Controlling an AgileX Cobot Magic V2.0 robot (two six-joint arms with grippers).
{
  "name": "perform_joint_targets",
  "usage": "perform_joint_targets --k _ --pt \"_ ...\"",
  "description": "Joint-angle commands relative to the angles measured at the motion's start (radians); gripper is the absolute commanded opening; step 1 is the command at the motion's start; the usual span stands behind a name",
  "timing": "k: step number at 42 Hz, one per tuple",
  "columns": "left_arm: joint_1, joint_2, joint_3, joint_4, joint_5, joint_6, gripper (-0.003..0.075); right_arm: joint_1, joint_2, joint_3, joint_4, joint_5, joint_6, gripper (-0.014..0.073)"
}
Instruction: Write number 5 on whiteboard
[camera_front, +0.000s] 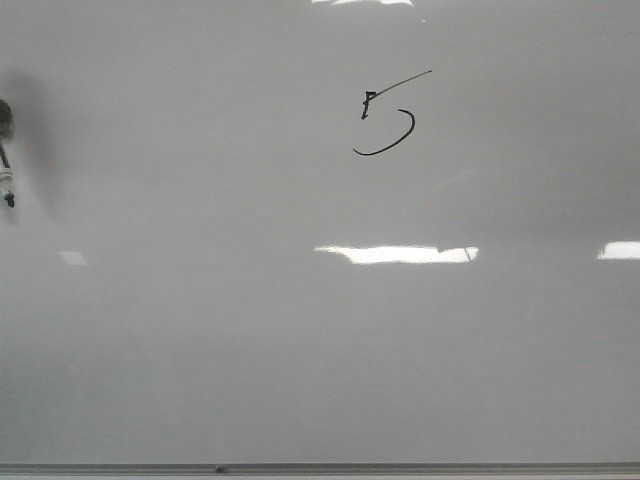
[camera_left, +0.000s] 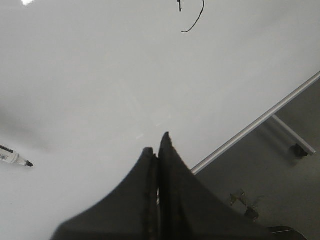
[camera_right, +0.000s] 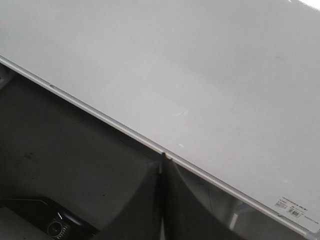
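Front view first, reading from the left edge: I can see a marker (camera_front: 8, 190) lying on the whiteboard (camera_front: 200, 350), tip pointing down the frame, with a dark rounded shape just above it that I cannot identify. Moving right, past bare board, the number 5 (camera_front: 390, 115) sits in the upper middle: a short upright stroke, a long slanted top line and an open curved belly, all drawn in thin black ink. Further right there are only light reflections.

From the left wrist camera, my left gripper (camera_left: 159, 142) has its fingers pressed together with nothing between them; the marker (camera_left: 17, 159) lies well apart from it on the board, and the lower part of the figure (camera_left: 195, 20) shows beyond.

On the right wrist camera, my right gripper (camera_right: 162, 160) is likewise closed and empty, hovering over the board's metal edge strip (camera_right: 100, 117).

My judgement: the writing is done. The figure reads as a 5, the marker is set down, and both arms are clear. I see nothing left to do.
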Motion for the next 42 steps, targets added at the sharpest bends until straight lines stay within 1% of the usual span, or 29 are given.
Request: perform_joint_targets --k 1,18,20,25,28,34,37,41,42 --pt "-0.01 -0.004 -0.032 -0.001 -0.069 0.0 -0.002 -0.005 0.011 -0.03 -0.011 -0.059 0.002 -0.007" --pt "-0.01 -0.004 -0.032 -0.003 -0.069 0.0 -0.002 -0.005 0.011 -0.03 -0.011 -0.059 0.002 -0.007" --pt "0.004 -0.011 -0.032 -0.005 -0.069 0.0 -0.002 -0.005 0.011 -0.03 -0.011 -0.059 0.002 -0.007" --pt "0.071 -0.043 -0.031 -0.005 -0.069 0.0 -0.002 -0.005 0.011 -0.03 -0.011 -0.059 0.002 -0.007" --pt "0.13 -0.074 -0.011 -0.01 -0.069 0.0 -0.002 -0.005 0.011 -0.03 -0.011 -0.059 0.002 -0.007" --pt "0.259 -0.156 0.082 -0.087 -0.078 0.004 -0.002 -0.005 0.011 -0.03 -0.011 -0.059 0.002 -0.007" --pt "0.313 -0.223 0.155 -0.168 -0.103 0.097 -0.002 -0.005 0.011 -0.03 -0.011 -0.059 0.002 -0.007" --pt "0.379 -0.322 0.258 -0.291 -0.198 0.315 -0.002 -0.005 0.011 -0.03 -0.011 -0.059 0.002 -0.007" --pt "0.402 -0.355 0.291 -0.314 -0.222 0.346 -0.002 -0.005 0.011 -0.03 -0.011 -0.059 0.002 -0.007"
